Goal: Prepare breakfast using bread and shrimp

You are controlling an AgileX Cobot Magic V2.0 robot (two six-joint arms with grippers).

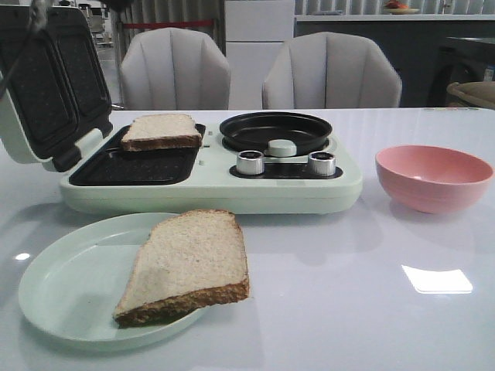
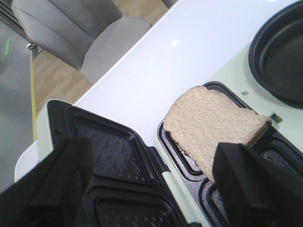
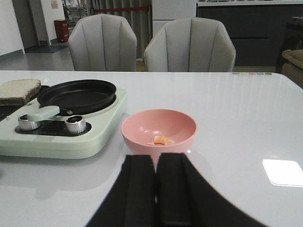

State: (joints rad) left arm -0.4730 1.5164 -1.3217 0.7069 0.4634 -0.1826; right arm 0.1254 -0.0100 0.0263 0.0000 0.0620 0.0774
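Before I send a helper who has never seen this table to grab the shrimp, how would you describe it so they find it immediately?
Start at the mint-green breakfast maker with the black round pan; to its right on the white table stands a round pink bowl. Inside, on the bottom, lies the shrimp, a tiny curled pale orange piece. Nothing else is in the bowl, and it is far smaller than the beige bread slices.

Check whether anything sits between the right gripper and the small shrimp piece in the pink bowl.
Nothing visible does. In the right wrist view, only bare white tabletop lies between the right gripper, fingers together, and the round pink bowl. The pale orange shrimp piece lies uncovered inside; only the bowl's near wall rises before it.
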